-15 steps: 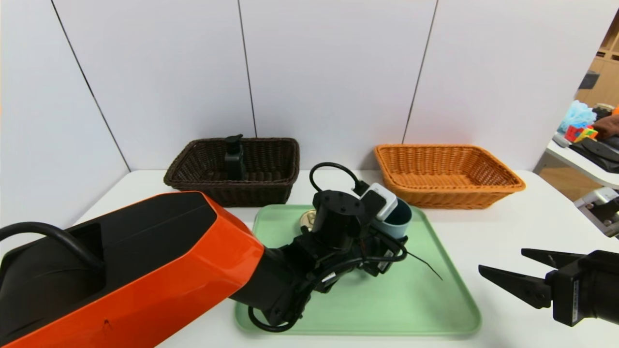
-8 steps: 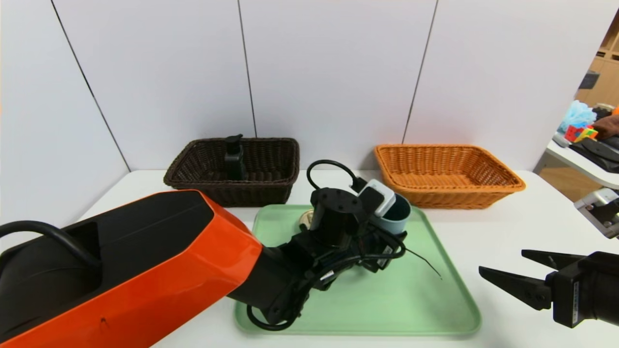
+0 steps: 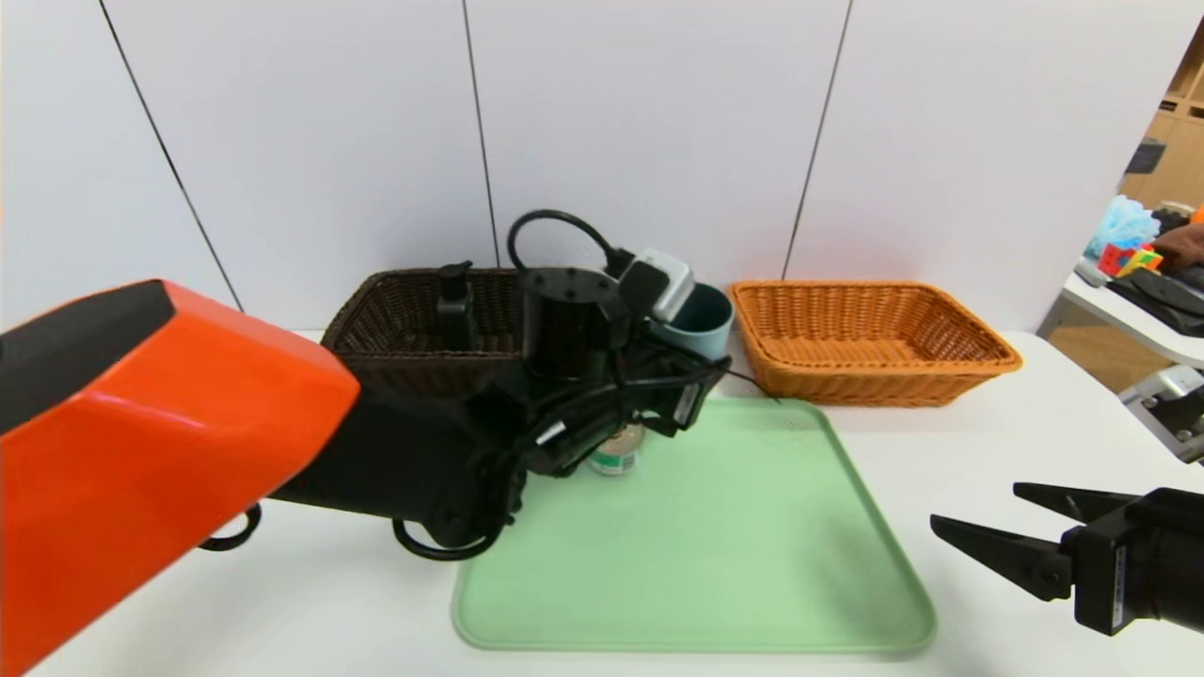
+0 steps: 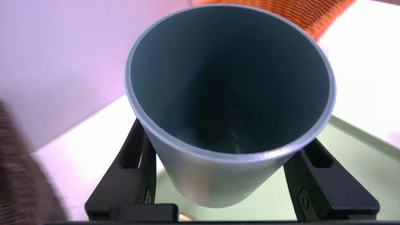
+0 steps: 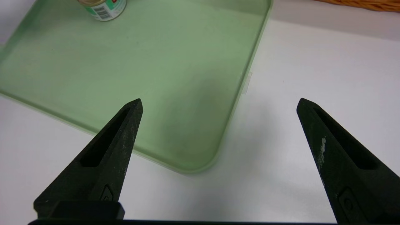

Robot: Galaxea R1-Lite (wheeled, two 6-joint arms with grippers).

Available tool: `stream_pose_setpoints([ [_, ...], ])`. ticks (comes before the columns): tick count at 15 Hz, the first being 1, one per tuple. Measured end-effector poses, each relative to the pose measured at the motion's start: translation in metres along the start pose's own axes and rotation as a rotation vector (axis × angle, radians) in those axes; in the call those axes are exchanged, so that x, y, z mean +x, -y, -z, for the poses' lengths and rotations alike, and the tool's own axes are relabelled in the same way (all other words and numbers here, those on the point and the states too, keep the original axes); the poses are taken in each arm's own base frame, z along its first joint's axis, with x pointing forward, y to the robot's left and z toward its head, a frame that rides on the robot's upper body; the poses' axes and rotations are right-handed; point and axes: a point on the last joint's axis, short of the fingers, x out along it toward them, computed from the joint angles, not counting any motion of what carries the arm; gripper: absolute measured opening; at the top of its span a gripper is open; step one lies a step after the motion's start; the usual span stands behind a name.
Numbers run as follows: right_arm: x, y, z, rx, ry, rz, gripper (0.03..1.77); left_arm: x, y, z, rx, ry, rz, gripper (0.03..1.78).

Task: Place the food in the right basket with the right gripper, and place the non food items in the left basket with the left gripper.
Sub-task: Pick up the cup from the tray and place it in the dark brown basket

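Dark brown wicker basket (image 3: 451,329) stood at the far left of the worktop (image 3: 988,442); one black pump bottle (image 3: 456,306) already upright inside. Left tool (image 4: 218,175) held the blue-grey cup (image 3: 694,322) by its sides, mouth up, lifted clear of the green tray (image 3: 715,545). The cup hung between the two baskets, so the dark basket lay to the cup's left, near but not under it; the drop likely called for a leftward carry. Small tin can (image 3: 616,453) stood on the tray's far left part, half hidden beneath the left wrist. Orange wicker basket (image 3: 870,338) held nothing visible. Right tool (image 5: 218,103) hung wide, holding nothing, over the bare table just right of the tray's near right corner.

Count: two baskets, one bottle, one cup, one can, one tray.
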Motion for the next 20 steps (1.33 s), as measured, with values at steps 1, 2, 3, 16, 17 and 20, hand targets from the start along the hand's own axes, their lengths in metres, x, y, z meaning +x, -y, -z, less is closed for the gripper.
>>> stream_pose_setpoints([
  [1, 0.000, 0.000, 0.000, -0.001, 0.005, 0.000, 1.70, -0.005, -0.014, -0.009, -0.002, 0.010, -0.033, 1.11],
  [2, 0.000, 0.000, 0.002, 0.000, 0.002, 0.000, 1.70, -0.009, -0.028, -0.017, -0.004, 0.019, -0.066, 1.11],
  [3, 0.000, 0.000, 0.002, 0.001, -0.001, -0.001, 1.70, -0.014, -0.040, -0.025, -0.005, 0.029, -0.096, 1.11],
  [16, 0.002, 0.000, 0.005, 0.003, -0.014, -0.002, 1.70, -0.031, -0.146, -0.011, -0.013, -0.008, -0.411, 1.11],
  [17, 0.002, 0.001, 0.005, 0.003, -0.016, -0.001, 1.70, -0.030, -0.150, -0.006, -0.015, -0.021, -0.422, 1.11],
  [20, 0.003, 0.001, 0.005, 0.000, -0.016, -0.002, 1.70, -0.024, -0.157, 0.005, -0.026, -0.044, -0.430, 1.11],
])
